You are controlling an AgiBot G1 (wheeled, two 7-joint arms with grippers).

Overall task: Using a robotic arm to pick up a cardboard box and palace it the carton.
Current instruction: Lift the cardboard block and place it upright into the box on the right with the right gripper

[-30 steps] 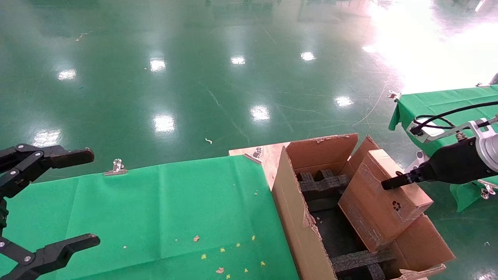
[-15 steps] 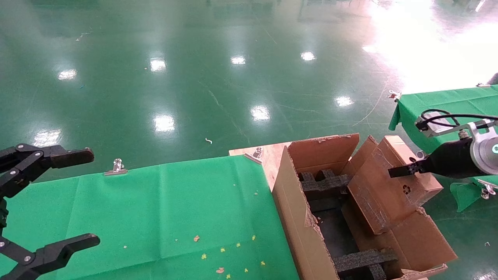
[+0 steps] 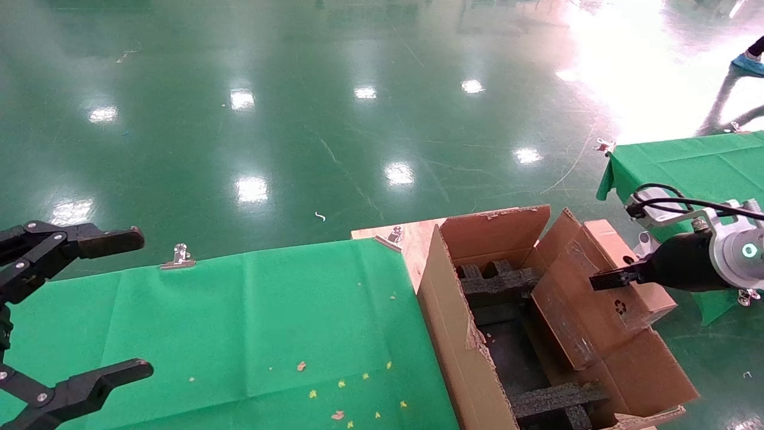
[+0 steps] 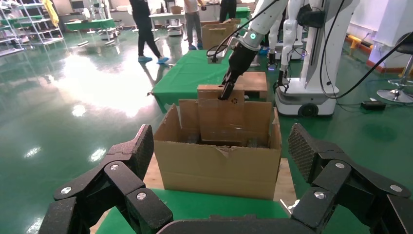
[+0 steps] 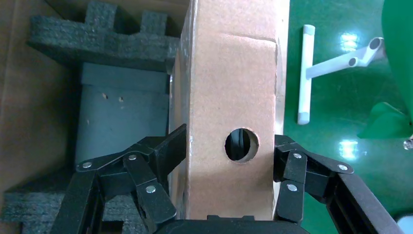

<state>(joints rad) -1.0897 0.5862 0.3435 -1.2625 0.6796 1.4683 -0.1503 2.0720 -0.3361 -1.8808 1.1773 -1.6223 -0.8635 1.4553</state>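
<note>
Head view: right gripper [image 3: 603, 279], clamped on cardboard box [image 3: 597, 298], tilted above carton [image 3: 471, 358] and partly inside. Step: placement. Next, likely: lower between foam blocks [image 3: 495, 280], release. Left gripper [image 3: 89, 307]: open, parked.

Cardboard box [image 5: 229, 92] within tool [image 5: 229, 158] fingers

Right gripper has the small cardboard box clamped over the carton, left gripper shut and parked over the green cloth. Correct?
Not quite: the left gripper is open, fingers spread wide, as the head and left wrist views show. The rest holds: the right gripper is clamped on the cardboard box over the carton, and the left one is parked over the green cloth.
</note>
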